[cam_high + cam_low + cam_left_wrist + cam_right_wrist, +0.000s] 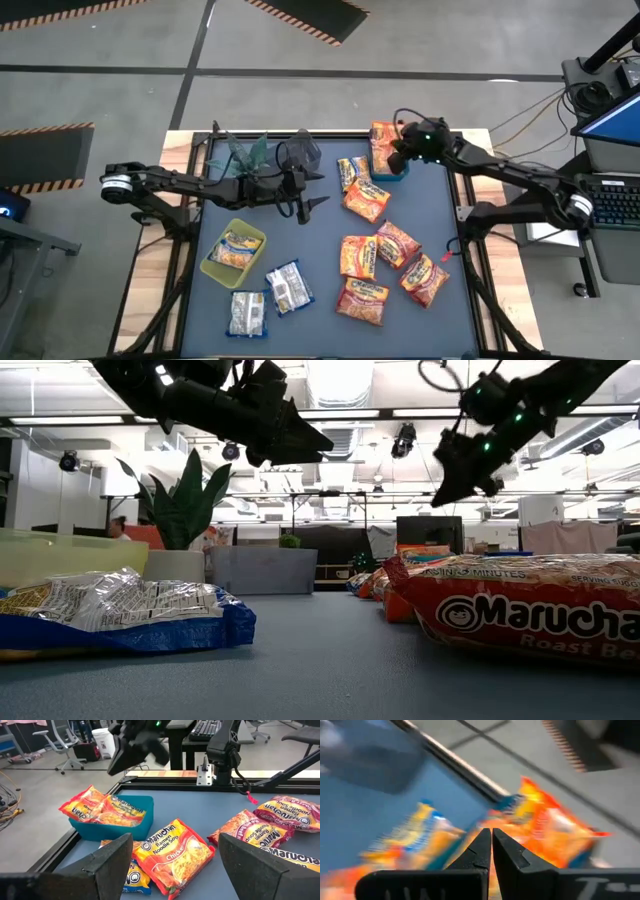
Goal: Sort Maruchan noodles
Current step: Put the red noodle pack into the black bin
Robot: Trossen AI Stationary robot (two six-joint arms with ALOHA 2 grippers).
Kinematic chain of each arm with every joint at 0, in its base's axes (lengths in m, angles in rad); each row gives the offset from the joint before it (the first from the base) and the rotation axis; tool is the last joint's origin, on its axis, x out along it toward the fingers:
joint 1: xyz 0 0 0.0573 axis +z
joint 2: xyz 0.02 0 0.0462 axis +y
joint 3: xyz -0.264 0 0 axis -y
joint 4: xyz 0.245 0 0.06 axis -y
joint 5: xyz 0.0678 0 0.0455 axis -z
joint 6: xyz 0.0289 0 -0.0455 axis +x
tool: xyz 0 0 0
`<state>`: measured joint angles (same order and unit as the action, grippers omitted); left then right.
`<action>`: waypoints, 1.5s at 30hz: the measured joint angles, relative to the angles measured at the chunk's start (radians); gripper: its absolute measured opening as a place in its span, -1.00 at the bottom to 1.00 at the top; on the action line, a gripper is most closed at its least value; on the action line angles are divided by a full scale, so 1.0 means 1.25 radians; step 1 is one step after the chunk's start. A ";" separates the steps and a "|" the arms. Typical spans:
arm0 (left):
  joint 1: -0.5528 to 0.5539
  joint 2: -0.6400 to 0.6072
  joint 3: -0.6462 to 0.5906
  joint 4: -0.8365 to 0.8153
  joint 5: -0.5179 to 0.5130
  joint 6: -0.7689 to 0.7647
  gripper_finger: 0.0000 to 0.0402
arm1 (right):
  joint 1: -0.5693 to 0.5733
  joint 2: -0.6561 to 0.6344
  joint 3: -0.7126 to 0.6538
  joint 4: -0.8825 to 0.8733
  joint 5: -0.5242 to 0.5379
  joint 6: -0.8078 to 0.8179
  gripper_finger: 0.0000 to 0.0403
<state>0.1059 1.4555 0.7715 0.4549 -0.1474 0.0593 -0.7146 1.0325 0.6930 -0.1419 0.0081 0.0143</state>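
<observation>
Maruchan noodles lie across the blue mat. Orange packets (358, 257) spread over the right half, and one (172, 852) lies right before my left gripper. Two orange packets (102, 807) rest in a blue bin (100, 829) at the far right. A yellow packet (236, 247) lies in a yellow-green bin (212, 268), with two whitish packets (288, 287) near it. My left gripper (322, 189) hovers open above mid-table, its fingers level. My right gripper (392, 160) hangs shut and empty above the blue bin, tilted down.
A potted plant (250, 152) stands at the far left beside my left arm. A yellow-and-blue packet (352, 172) lies next to the blue bin. The mat's metal frame (165, 781) runs along the edges; a bare strip of mat stays in the middle.
</observation>
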 joint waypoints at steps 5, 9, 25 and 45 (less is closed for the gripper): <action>0.000 0.000 0.000 -0.001 0.000 -0.001 0.38 | 0.011 -0.036 0.000 -0.002 -0.164 0.094 -0.96; 0.000 0.000 0.000 -0.003 0.000 -0.005 0.38 | 0.048 -0.038 0.000 -0.006 -0.201 0.140 -0.96; 0.000 0.000 0.000 -0.060 0.001 -0.045 0.38 | 0.208 -0.038 0.000 -0.014 -0.206 0.284 -0.96; -0.020 -0.003 0.000 -0.205 0.091 -0.103 0.38 | 0.382 0.132 0.135 -0.675 -0.320 0.367 -0.96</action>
<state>0.0811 1.4521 0.7715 0.1989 -0.0338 -0.0700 -0.2368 1.1976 0.8613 -0.9858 -0.3925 0.4735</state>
